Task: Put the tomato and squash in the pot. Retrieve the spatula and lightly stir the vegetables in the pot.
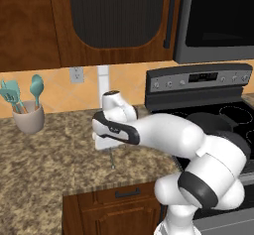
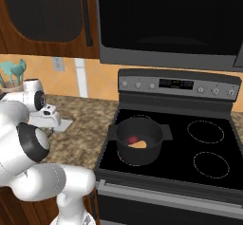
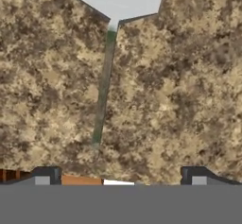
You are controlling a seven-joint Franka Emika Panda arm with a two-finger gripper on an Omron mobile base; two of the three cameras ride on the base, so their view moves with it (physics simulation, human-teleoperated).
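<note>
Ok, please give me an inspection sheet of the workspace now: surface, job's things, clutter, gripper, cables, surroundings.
Surface: speckled brown counter left of a black stove.
Job's things: pot on the stove's front left burner, with tomato and squash inside; spatula flat on the counter, blade away from the gripper.
Clutter: cup with teal utensils at the counter's back.
Gripper: gripper open, above the spatula's handle, holding nothing.
Cables: nothing seen.
Surroundings: wooden cabinets, microwave above the stove, wall outlet.
</note>
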